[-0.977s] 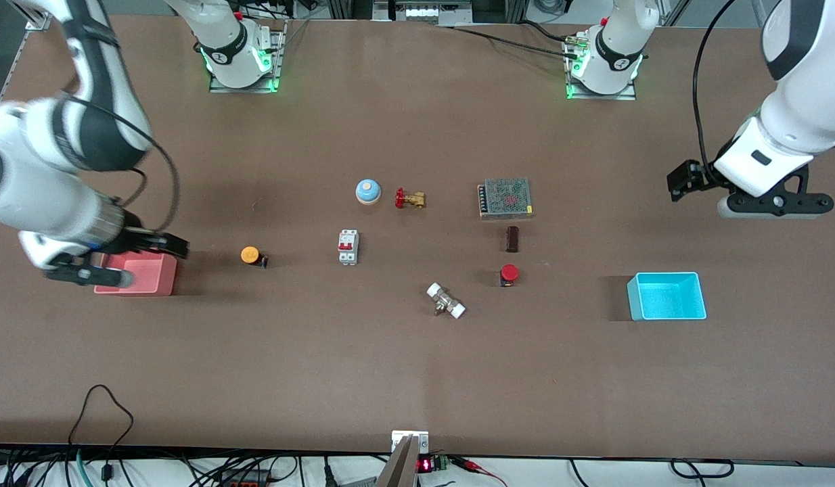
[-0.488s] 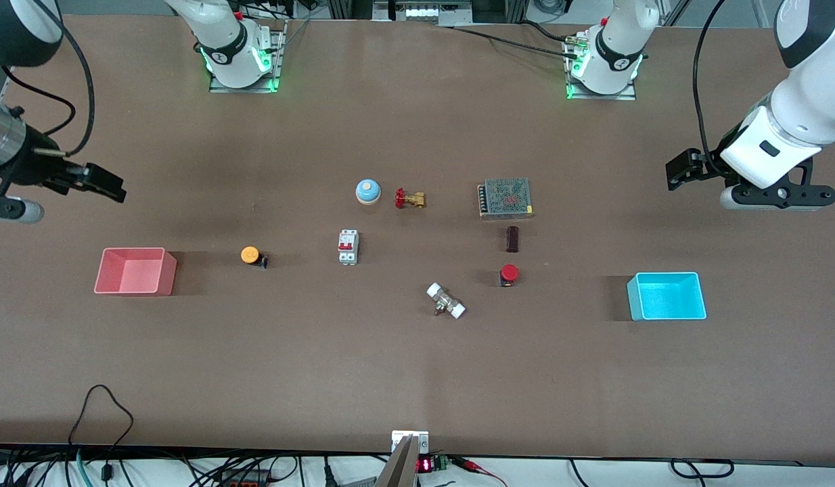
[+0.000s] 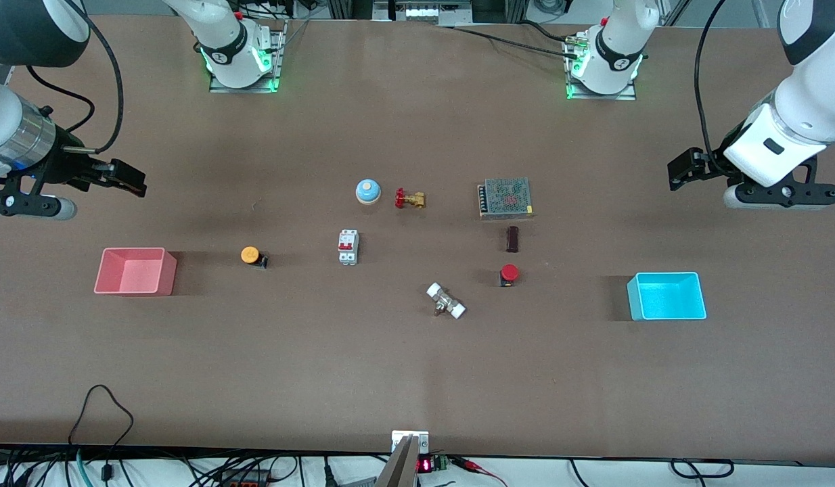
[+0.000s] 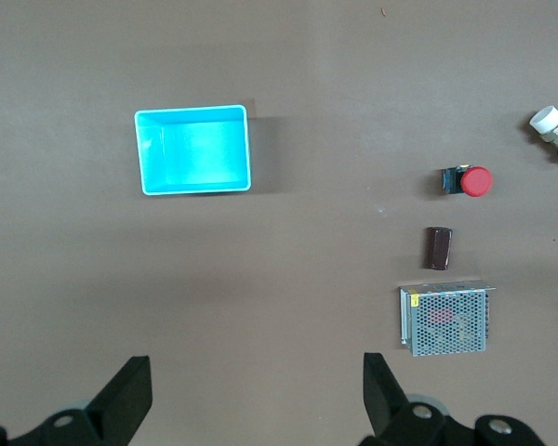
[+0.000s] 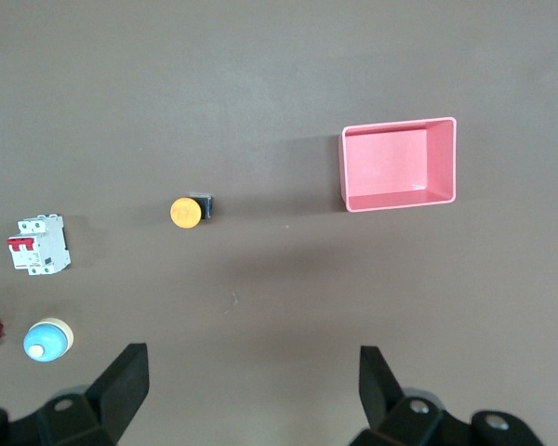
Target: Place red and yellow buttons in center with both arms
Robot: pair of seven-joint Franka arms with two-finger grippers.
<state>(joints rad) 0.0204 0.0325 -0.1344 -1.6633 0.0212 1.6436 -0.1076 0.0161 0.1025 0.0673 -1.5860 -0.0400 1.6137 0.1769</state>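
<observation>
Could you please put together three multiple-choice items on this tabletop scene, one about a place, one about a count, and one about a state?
1. Where does the yellow button lie?
A. inside the pink bin
B. between the pink bin and the circuit breaker
C. beside the blue bin

2. How many open bins stand on the table?
A. one
B. two
C. three

3. What is the state of the left gripper?
A. open and holding nothing
B. shut on the red button
C. shut on the bell

Answers:
1. B: the front view shows it on bare tabletop between those two things.
2. B: only the pink bin and the blue bin are there.
3. A: the left wrist view shows its fingers spread with only tabletop between them, and the red button rests on the table.
</observation>
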